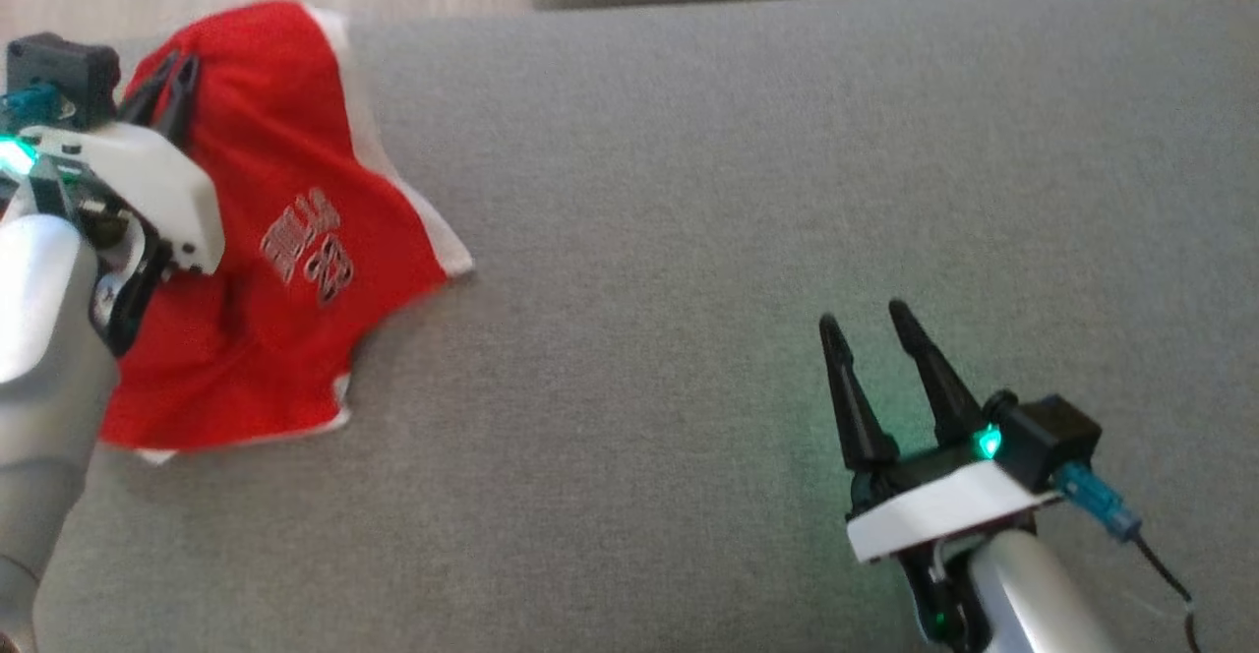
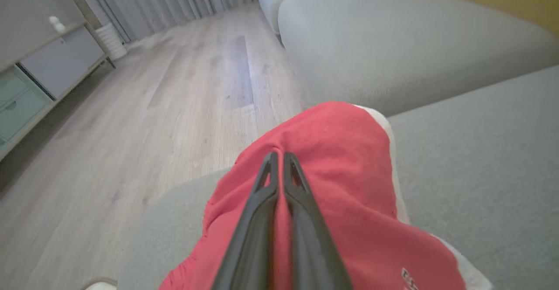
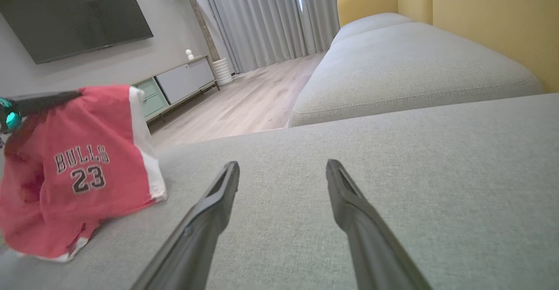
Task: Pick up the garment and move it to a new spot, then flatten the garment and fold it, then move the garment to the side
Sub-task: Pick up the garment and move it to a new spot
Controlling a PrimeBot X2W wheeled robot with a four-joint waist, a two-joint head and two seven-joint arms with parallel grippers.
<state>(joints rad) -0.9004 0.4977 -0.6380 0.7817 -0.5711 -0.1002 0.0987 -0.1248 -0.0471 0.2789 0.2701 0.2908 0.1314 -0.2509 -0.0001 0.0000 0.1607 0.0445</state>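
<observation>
A wide grey seat cushion spreads across the head view. One garment – a red jersey with white trim, printed "BULLS 23" – sits at the cushion's far left corner, close to the rounded edge where the cushion drops to a pale wood floor. In the left wrist view the cloth reaches across that edge. To the garment's right the cushion is bare grey fabric all the way across, wide open room. Beyond the far edge a narrow gap separates this cushion from a second grey cushion, which is backed by a yellow sofa back.

There are two grippers. The left gripper has its dark fingers pressed together, clamped on a pinch of red cloth near the garment's top. The fabric rises to a peak at that pinch, while its lower folds rest crumpled on the cushion.

The right gripper hovers over the bare cushion well away from the garment, at the lower right of the head view. Its fingers stand wide apart – nothing is between them, and the tips are clear of the cushion.

A low cabinet stands against the far wall across the floor.
</observation>
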